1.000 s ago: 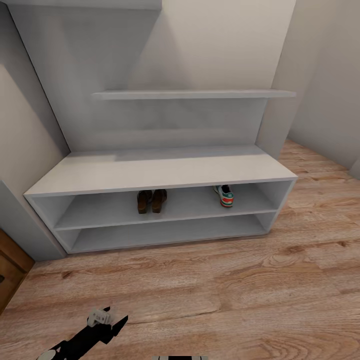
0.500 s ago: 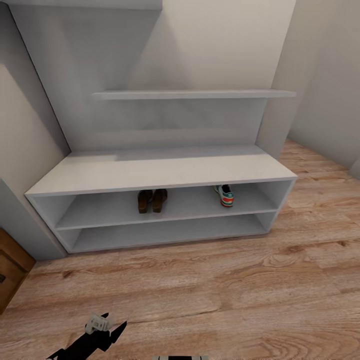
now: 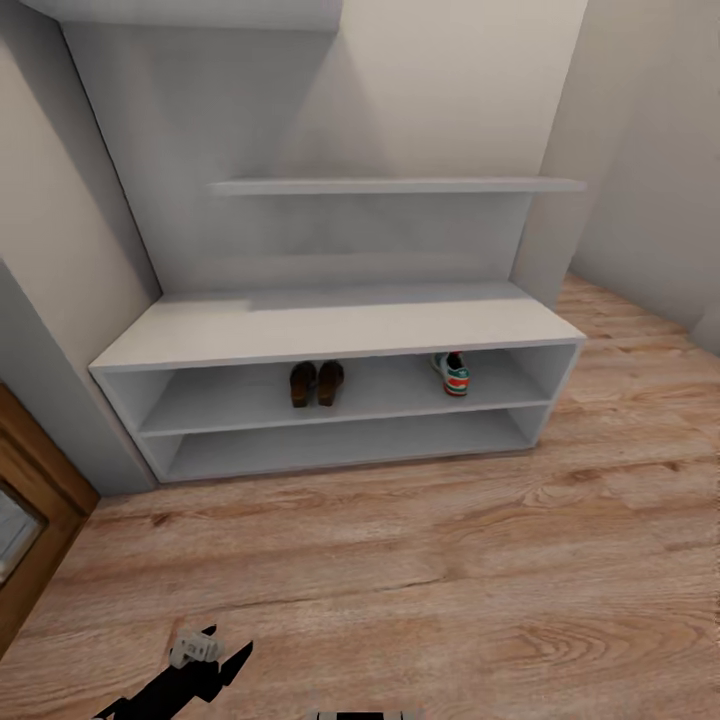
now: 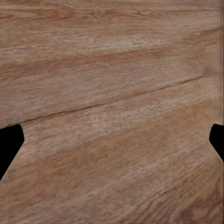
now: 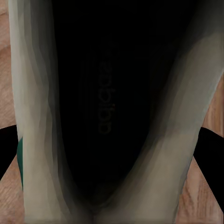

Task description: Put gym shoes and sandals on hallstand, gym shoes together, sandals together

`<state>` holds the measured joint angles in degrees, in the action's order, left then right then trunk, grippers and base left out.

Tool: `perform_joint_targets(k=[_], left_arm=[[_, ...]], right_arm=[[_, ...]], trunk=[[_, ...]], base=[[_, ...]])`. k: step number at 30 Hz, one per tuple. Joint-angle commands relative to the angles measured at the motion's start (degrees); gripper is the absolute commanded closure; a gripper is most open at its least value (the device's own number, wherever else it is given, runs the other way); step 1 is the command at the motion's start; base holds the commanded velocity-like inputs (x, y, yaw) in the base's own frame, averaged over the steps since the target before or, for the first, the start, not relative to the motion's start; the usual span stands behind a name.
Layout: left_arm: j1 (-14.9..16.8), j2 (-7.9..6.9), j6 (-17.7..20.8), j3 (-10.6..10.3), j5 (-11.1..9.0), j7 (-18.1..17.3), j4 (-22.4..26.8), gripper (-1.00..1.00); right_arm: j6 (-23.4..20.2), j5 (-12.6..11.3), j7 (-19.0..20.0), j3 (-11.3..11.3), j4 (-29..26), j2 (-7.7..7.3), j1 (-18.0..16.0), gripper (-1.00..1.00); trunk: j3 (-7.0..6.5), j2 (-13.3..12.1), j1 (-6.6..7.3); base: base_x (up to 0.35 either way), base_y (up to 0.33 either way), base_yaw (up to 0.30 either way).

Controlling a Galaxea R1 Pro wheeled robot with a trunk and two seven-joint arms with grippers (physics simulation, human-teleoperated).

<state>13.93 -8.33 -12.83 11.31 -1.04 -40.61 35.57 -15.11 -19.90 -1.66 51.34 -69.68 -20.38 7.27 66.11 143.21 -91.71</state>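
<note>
The light-grey hallstand [image 3: 330, 335] stands against the wall ahead. In its upper slot the two dark-brown sandals [image 3: 316, 383] sit side by side near the middle. One gym shoe [image 3: 452, 373] is further right in the same slot, heel outward. The other gym shoe [image 5: 112, 116] shows its dark opening close up in the right wrist view, with my right gripper [image 5: 112, 161] shut on it, fingers on either side. My left gripper [image 4: 112, 140] is open above bare corridor floor [image 4: 112, 70], and shows low in the head view as the left gripper [image 3: 195, 650].
A straight grey wall shelf [image 3: 400, 185] hangs above the bench top. A brown wooden door frame [image 3: 30, 520] stands at the left edge. Wood-plank floor [image 3: 420, 560] stretches between me and the rack. Walls close in on both sides.
The whole head view has shifted: the rack now looks smaller and further right, and more of the door frame shows. The left arm sits slightly lower than a second ago.
</note>
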Motion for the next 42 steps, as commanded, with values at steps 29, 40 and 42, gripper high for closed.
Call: perform_joint_targets(k=[29, 40, 42], left_arm=[[0.04, -0.05, 0.12, 0.31, -0.13, -0.28, 0.09, -1.00], [0.17, -0.19, 0.63, 0.34, -2.57, -5.69, 2.59, -1.00], [0.24, -0.24, 0.75, 0.39, -2.78, -7.98, 3.56, -1.00]], right_arm=[[-0.29, -0.58, -0.19, -0.40, 0.07, 0.00, 0.03, 1.00], [-0.11, -0.81, -0.62, -25.17, -0.08, 0.21, 0.01, 1.00], [-0.15, -0.92, -0.67, -29.15, -0.50, 0.32, -0.03, 1.00]], trunk=[[0.04, 0.02, 0.04], [0.04, 0.02, 0.04], [0.04, 0.02, 0.04]], base=[[-0.033, 0.001, 0.092], [0.000, 0.000, 0.004], [0.000, 0.000, 0.000]])
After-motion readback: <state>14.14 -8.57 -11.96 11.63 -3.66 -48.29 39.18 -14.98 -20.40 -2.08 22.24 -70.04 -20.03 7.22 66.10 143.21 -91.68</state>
